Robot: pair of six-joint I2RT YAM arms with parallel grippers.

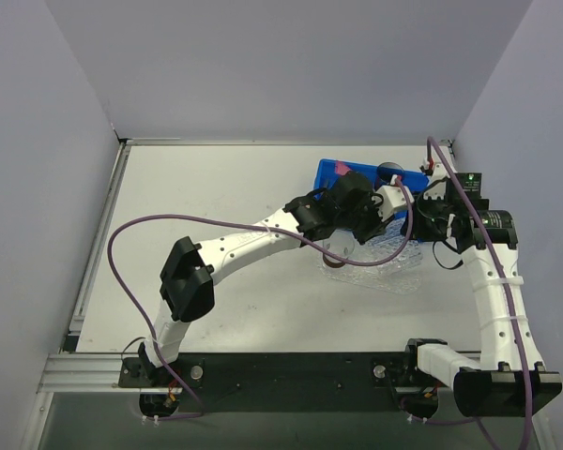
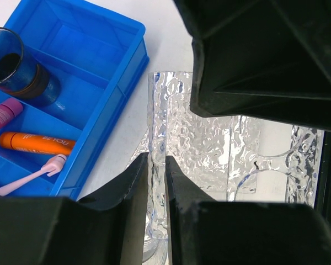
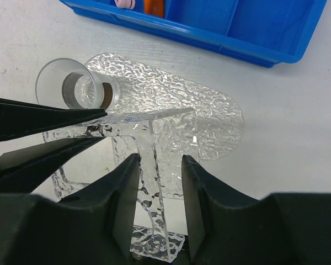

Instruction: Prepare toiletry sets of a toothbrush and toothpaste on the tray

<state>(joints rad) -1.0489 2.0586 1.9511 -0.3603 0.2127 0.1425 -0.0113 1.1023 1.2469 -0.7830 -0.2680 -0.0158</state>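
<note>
Left wrist view: the blue bin (image 2: pixel 99 66) holds both toothpaste tubes (image 2: pixel 36 143) and the toothbrush (image 2: pixel 33 175), beside the clear tray (image 2: pixel 209 138). One upright tray wall is pinched by the left end effector (image 2: pixel 156 165); the right end effector (image 3: pixel 160 165) straddles another, jaws apart. It should close squarely so the tray doesn't tip.

- The left arm (image 1: pixel 249 239) is rocking smooth white shell links, with chunky black joint housings breaking them up.
- The right arm (image 1: pixel 499 300) is wearing the same white-and-black combo, and a tiny green light (image 1: pixel 471 176) is glowing near its wrist.
- A thin purple cable (image 1: pixel 169 217) is trailing along each arm in loose loops.
- A long black plate (image 1: pixel 291 370) is carrying both bases, with a couple of round silver fasteners showing on it.
- The left gripper (image 2: pixel 157 182) and right gripper (image 3: pixel 159 182) are both showing matte black, wedge-shaped jaws in the wrist views.
</note>
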